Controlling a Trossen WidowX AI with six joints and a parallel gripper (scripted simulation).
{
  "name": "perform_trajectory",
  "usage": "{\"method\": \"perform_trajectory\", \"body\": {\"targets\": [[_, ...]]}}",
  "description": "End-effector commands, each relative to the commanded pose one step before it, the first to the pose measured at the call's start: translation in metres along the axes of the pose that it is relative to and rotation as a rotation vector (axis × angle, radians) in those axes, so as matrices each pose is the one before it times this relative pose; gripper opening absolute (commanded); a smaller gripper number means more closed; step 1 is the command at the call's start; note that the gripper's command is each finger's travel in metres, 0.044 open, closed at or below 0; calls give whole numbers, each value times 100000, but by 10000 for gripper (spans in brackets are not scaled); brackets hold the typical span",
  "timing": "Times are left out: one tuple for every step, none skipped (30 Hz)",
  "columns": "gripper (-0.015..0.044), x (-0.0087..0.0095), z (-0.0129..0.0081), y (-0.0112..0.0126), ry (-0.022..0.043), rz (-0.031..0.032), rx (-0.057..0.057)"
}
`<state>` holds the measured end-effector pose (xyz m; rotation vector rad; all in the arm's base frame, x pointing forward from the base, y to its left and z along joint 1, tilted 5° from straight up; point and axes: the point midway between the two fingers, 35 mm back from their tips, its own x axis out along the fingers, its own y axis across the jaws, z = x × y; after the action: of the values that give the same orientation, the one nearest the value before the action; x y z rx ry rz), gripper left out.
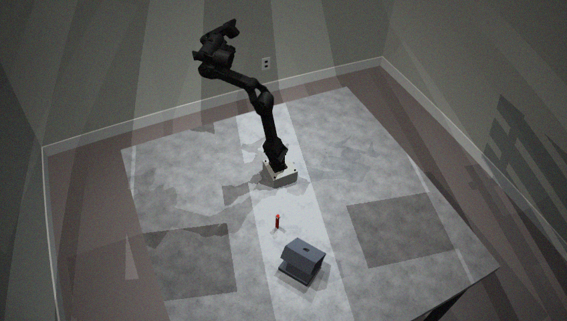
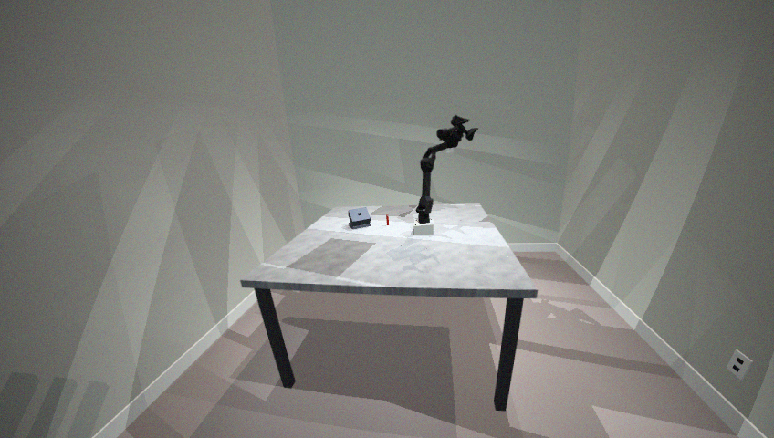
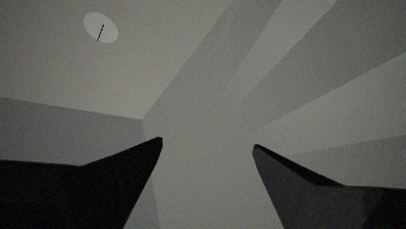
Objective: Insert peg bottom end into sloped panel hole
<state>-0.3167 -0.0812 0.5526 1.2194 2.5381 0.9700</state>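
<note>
A small red peg (image 1: 277,221) (image 2: 387,219) stands upright on the table (image 1: 398,166) (image 2: 434,271), between the arm's base and the panel. The dark sloped panel (image 1: 302,258) (image 2: 359,216) sits in front of the robot, with one small hole (image 1: 306,249) near the middle of its face. My gripper (image 1: 233,28) (image 2: 466,125) (image 3: 208,145) is raised high above the table, far from the peg, and points up and away toward the walls. Its fingers stand wide apart with nothing between them. The wrist view shows only wall and ceiling.
The arm's white base block (image 1: 279,174) (image 2: 423,228) stands near the table's middle. Darker grey squares (image 1: 398,229) (image 1: 190,258) of shadow lie on the table top. The table edge lies well beyond the panel's far side.
</note>
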Motion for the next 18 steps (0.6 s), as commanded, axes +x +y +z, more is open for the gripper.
{"method": "perform_trajectory", "body": {"targets": [[426, -61, -34, -4, 268, -75, -179], [440, -183, -101, -11, 807, -224, -535], [440, -305, -170, -18, 1355, -373, -884], [440, -367, -206, -22, 1647, -447, -1050], [440, -369, -239, -69, 1676, -477, -961], [440, -370, -255, -87, 1700, -492, -917], [440, -369, -262, -93, 1711, -497, -887], [440, -335, -304, -182, 1573, -523, -620], [440, -336, -309, -183, 1591, -533, -609], [440, -337, -314, -185, 1607, -544, -597], [440, -271, -283, -58, 1886, 164, -1111], [440, -343, -362, -71, 2389, 208, -1374], [440, -362, -384, -91, 2410, 86, -1277], [440, -386, -411, -120, 2427, -88, -1145], [440, -387, -416, -135, 2347, -212, -996], [440, -385, -407, -198, 1966, -660, -513], [440, -386, -412, -199, 1984, -673, -498], [440, -386, -416, -202, 1986, -695, -470]]}}
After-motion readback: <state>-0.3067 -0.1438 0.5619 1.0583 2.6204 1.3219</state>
